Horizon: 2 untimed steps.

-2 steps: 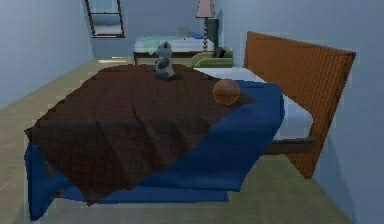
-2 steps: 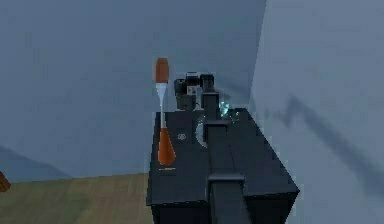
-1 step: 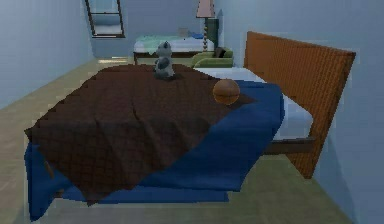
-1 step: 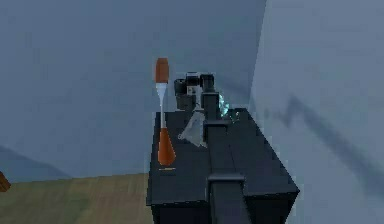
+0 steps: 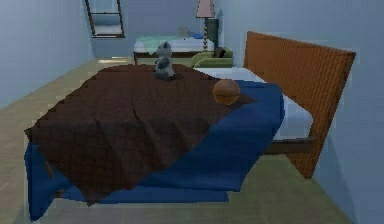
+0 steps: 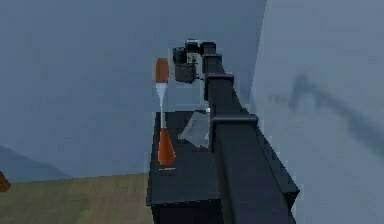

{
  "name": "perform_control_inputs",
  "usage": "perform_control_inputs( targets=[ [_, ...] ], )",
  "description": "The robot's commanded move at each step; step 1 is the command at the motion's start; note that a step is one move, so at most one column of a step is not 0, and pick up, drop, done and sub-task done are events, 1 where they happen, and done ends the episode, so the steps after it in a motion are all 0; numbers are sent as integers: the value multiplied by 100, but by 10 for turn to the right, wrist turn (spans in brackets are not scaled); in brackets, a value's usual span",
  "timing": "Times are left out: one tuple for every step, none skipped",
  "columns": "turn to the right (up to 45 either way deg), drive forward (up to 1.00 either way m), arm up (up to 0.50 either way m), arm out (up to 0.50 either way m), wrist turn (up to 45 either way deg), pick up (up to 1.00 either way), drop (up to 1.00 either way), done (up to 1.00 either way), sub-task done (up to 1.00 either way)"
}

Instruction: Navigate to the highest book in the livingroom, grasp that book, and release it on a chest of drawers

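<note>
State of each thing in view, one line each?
Brown blanket: spread over the bed.
Ball: resting on the bed.
Grey figure: upright on the blanket.
Orange-red thing: upright on the dark cabinet.
Grey flat thing: lying on the cabinet.
End effector: cannot tell whether it holds anything.

Fwd view: looks ahead & down, close at bed (image 5: 235, 140) corner, facing far wall (image 5: 160, 18). Arm side view: faces sideways along arm (image 6: 240, 140) to gripper (image 6: 183, 70), close over dark cabinet (image 6: 185, 190). Shared: tan floor (image 5: 60, 90), blue walls (image 6: 80, 80).
</note>
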Motion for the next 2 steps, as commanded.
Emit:
perform_control_inputs(
  targets=[
    [0, 0, 0, -8, 0, 0, 0, 0, 0],
    [0, 0, 0, 0, 0, 0, 0, 100, 0]
  ],
)
